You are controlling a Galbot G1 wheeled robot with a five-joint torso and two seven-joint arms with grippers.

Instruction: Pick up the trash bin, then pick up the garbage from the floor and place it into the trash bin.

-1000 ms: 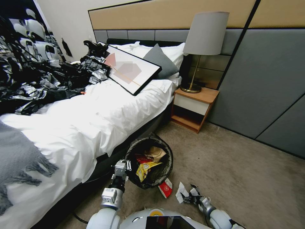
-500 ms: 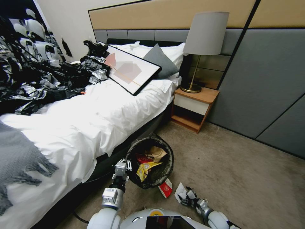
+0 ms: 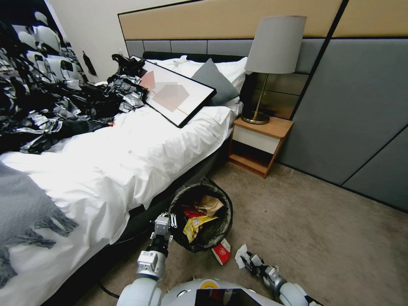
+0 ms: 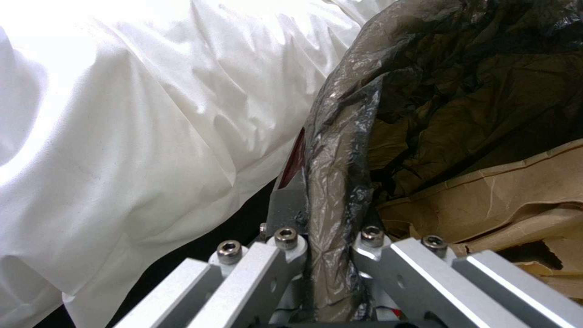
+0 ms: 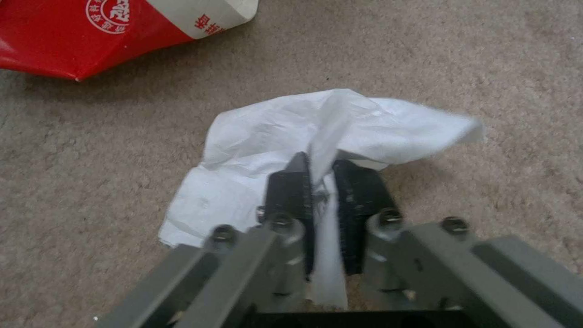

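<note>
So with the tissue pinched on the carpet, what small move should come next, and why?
Probably lift the right end effector straight up. It is shut on the white tissue, which looks low on the carpet, while the left end effector clamps the trash bin rim beside the bed. The tissue must clear that rim before going in.

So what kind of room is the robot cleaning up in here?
Most likely a bedroom, perhaps a hotel room: a bed with white sheets and pillows, a wooden nightstand carrying a table lamp, and a padded headboard wall over beige carpet.
</note>
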